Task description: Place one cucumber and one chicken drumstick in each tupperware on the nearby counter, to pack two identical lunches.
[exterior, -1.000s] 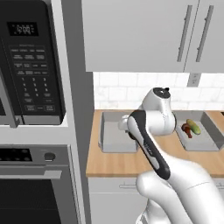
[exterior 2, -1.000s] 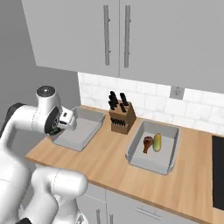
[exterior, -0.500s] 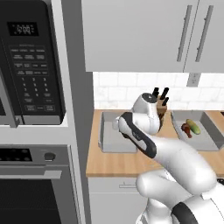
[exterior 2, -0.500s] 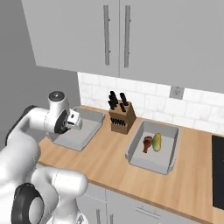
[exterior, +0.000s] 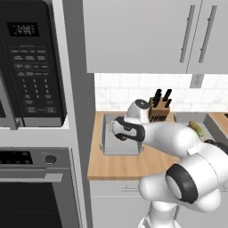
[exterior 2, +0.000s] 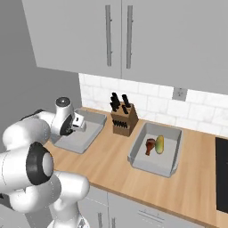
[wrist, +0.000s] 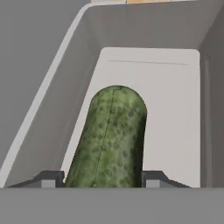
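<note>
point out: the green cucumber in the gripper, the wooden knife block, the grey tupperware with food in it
green bumpy cucumber [wrist: 111,140], hand view, middle of its skin
brown wooden knife block [exterior 2: 123,123], right base view, front face
grey rectangular tupperware holding a drumstick and a cucumber [exterior 2: 151,163], right base view, near wall

microwave [exterior: 31,62] display + keypad | txt blurred, unreadable | no other labels

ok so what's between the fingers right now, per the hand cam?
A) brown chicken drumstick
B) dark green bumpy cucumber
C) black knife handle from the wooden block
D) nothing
B: the hand view shows the dark green bumpy cucumber running out from between the two finger tips, above the pale floor of the grey rectangular tupperware.
</note>
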You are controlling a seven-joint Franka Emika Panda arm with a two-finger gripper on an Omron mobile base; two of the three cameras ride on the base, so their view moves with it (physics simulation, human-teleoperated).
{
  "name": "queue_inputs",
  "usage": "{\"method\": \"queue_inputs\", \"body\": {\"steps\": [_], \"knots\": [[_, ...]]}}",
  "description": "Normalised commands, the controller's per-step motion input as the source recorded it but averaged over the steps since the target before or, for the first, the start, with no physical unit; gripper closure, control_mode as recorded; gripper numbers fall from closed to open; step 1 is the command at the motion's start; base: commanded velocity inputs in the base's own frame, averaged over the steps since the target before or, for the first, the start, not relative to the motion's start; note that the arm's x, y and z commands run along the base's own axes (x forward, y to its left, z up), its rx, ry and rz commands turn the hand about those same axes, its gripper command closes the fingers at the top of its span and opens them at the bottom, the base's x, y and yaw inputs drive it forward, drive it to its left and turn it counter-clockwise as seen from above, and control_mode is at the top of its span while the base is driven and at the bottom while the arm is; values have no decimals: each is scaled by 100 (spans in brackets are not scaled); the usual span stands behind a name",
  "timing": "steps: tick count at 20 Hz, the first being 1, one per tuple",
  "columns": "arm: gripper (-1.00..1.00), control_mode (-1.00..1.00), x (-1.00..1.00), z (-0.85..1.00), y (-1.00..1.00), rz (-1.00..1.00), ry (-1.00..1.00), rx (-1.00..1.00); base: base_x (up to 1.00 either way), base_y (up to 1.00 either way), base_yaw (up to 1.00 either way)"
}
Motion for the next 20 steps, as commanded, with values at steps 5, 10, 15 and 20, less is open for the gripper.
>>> {"method": "queue_inputs", "body": {"steps": [5, 10, 15, 20], "knots": [[100, -100, 56, -29, 11, 0, 0, 0, 0, 0, 0], [-100, -100, 43, -34, 1, 0, 0, -1, 0, 0, 0], [-100, -100, 4, 3, 0, 0, 0, 0, 0, 0, 0], [-100, -100, 0, 81, 0, 0, 0, 0, 0, 0, 0]]}}
